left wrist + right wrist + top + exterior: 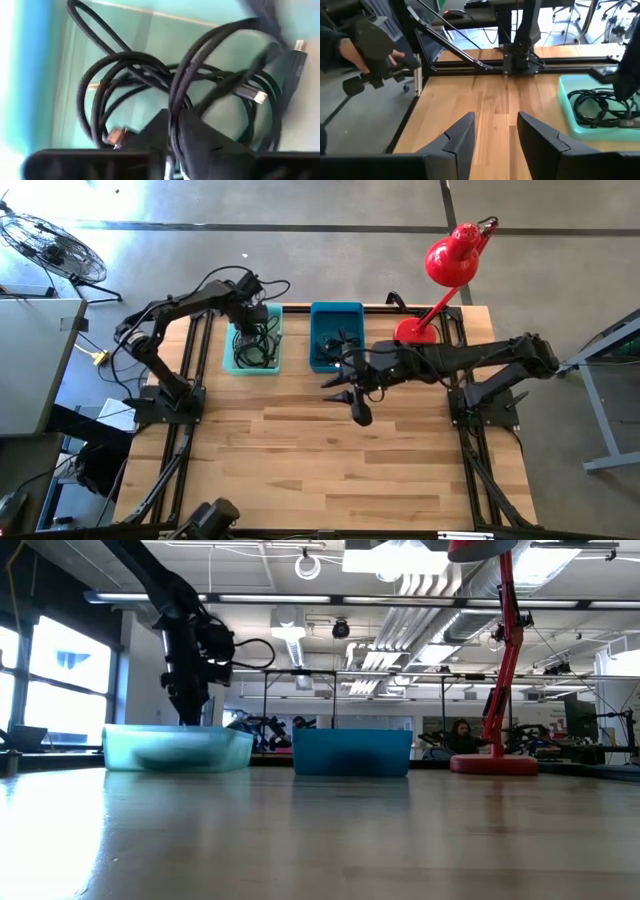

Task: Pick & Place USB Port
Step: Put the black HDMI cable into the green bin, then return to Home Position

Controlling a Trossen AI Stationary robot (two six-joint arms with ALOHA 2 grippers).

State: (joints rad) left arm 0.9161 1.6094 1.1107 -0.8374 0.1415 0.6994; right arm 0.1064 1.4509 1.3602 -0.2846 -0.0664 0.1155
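USB cables [255, 345] lie in a black tangle inside the teal bin [250, 370], which sits at eleven o'clock on the tabletop [300, 470], with the blue bin [335, 307] just beside it at twelve and the red lamp [450, 260] at one. My left gripper [170, 125] reaches down into the teal bin right on the coils, a loop running past its fingers, though I cannot tell whether it is clenched on that loop or released. My right gripper [495, 120] hovers above the tabletop's middle, fingers spread, grasping nothing.
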